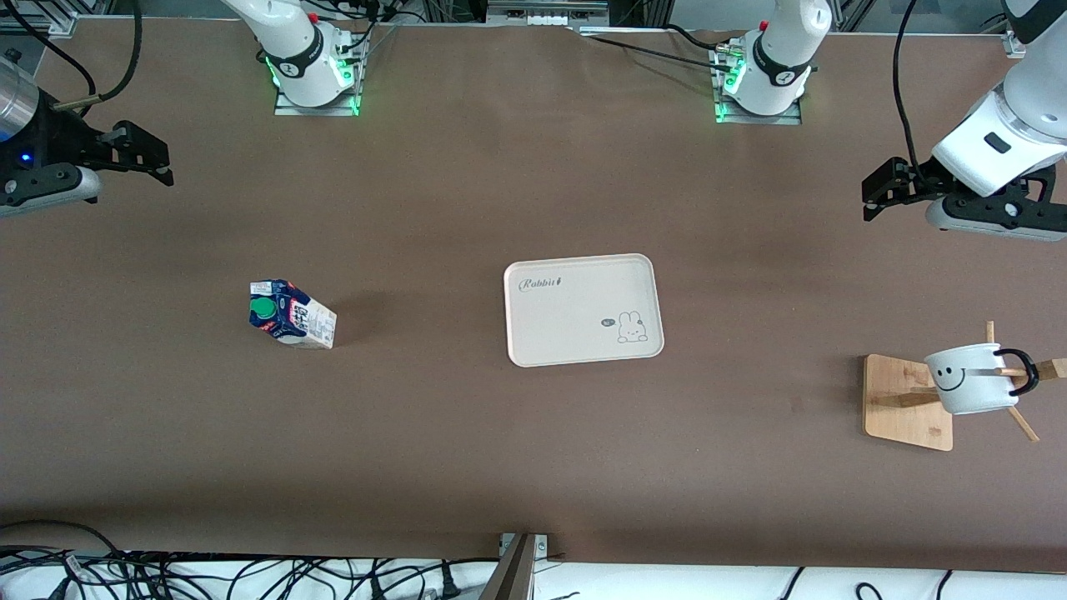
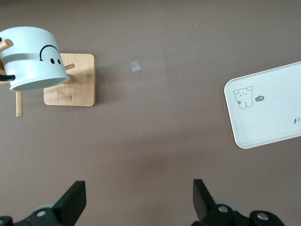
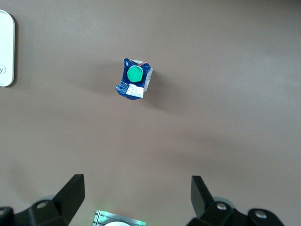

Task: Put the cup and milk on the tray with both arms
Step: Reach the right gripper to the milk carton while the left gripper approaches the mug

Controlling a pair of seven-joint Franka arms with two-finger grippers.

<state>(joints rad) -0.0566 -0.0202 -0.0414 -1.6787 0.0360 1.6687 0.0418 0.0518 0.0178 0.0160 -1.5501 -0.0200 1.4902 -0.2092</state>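
Note:
The cream-white tray [image 1: 575, 329] lies at the table's middle and holds nothing. The dark-blue milk carton [image 1: 290, 312] with a green cap stands on the table toward the right arm's end. The white smiley cup [image 1: 971, 379] hangs by its black handle on a wooden peg stand toward the left arm's end. My left gripper [image 1: 879, 190] is open and empty, high over the table at that end; its wrist view [image 2: 139, 200] shows the cup [image 2: 33, 59] and the tray [image 2: 268, 108]. My right gripper [image 1: 146, 158] is open and empty, high over its end [image 3: 138, 197], with the milk [image 3: 134, 79] below.
The stand's square wooden base [image 1: 904, 400] sits on the table under the cup, with pegs sticking out. A small pale scrap [image 2: 135, 66] lies on the table beside the stand. The arm bases [image 1: 315, 75] stand along the table's edge farthest from the front camera.

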